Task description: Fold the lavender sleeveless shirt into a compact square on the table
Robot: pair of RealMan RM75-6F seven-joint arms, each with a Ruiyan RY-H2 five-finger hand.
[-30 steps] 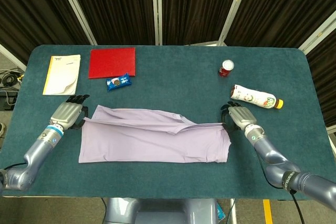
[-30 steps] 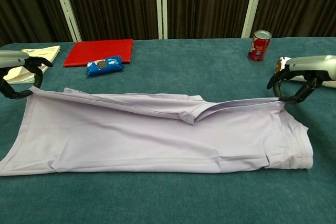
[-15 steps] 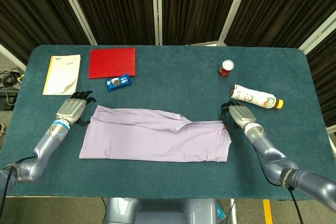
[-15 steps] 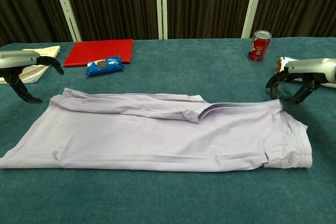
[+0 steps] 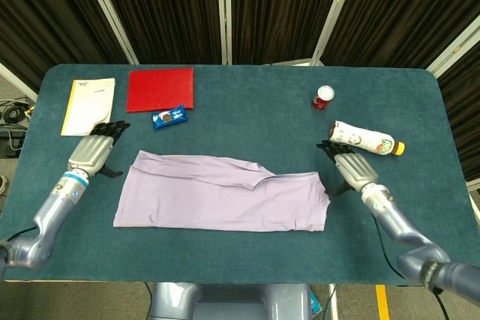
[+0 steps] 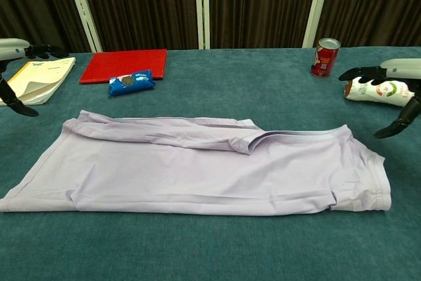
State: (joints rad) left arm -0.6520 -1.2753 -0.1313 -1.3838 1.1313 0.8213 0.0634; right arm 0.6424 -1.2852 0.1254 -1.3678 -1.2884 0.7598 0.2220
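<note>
- Lavender shirt [image 5: 222,200] lies flat mid-table, a long horizontal band, folded lengthwise; fold ridge runs along its 12 o'clock edge, small flap near centre.
- My left hand [image 5: 92,155] sits at the shirt's 9–10 o'clock corner, apart from the cloth, fingers spread, holding nothing; released.
- My right hand [image 5: 352,168] is at the shirt's 3 o'clock end, just off the hem, fingers spread apart, empty; released.
- Chest view: both hands raised above the teal table [image 5: 247,110], not touching cloth.
- Bottle [image 5: 367,139] lying on its side at 1–2 o'clock of the shirt, near my right hand.
- Red can [image 5: 323,97] upright, further toward 1 o'clock.
- Blue snack packet [image 5: 169,116] at 11 o'clock, just beside red folder [image 5: 160,88].
- Yellow-edged booklet [image 5: 88,106] at 10 o'clock, far-left table.
</note>
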